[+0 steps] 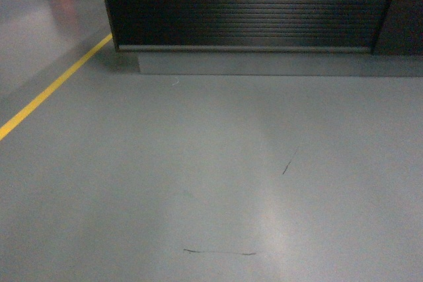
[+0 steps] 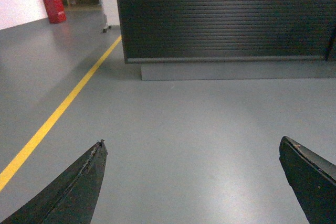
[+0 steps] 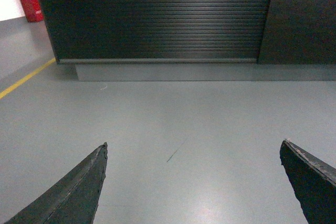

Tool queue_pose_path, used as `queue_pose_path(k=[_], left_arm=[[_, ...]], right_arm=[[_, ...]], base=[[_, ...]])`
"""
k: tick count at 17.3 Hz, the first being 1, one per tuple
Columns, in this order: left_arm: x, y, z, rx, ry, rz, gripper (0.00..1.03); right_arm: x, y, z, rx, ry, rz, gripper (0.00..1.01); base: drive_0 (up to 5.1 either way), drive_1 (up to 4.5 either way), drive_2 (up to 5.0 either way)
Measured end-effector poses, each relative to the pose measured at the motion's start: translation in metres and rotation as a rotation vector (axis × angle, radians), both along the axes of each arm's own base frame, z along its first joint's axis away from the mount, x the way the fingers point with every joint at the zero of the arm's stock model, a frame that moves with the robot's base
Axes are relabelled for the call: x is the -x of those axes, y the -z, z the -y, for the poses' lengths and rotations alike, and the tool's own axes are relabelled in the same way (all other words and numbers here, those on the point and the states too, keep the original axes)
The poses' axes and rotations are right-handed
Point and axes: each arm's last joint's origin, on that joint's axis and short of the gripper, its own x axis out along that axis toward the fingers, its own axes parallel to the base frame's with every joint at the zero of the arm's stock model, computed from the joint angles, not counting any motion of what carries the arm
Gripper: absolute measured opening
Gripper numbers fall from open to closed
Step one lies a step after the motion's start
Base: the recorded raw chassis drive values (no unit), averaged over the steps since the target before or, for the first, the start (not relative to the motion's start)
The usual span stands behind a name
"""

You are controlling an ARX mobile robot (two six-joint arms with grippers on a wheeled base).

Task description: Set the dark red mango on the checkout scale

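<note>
Grey floor [image 1: 211, 183] ahead, yellow line [image 1: 53, 87] along left. Checkout [image 1: 251, 4] faced me, ribbed front on grey plinth. My left gripper [image 2: 191, 182] and right gripper [image 3: 191, 182] both had jaws wide, empty. Mango, scale out of view.

Checkout [image 1: 251, 4] front – dark ribbed slats, faint sheen; grey floor [image 1: 211, 163] – smooth, softly glossy, lightly scuffed.

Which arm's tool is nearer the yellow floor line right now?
Left. The left tool hangs open with the yellow line passing close on its left; from the right tool, also open, that line lies far off left.
</note>
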Motion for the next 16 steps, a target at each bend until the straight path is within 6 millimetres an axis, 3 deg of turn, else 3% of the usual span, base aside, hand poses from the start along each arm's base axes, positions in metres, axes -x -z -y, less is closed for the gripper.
queue_pose_path(k=[16], left_arm=[[0.0000,0.0000,0.0000,0.000,0.000,0.000,0.98]], right_arm=[[0.0000,0.0003,0.0000,0.000,0.000,-0.003,0.98]], base=[[0.0,4.28,-4.2]])
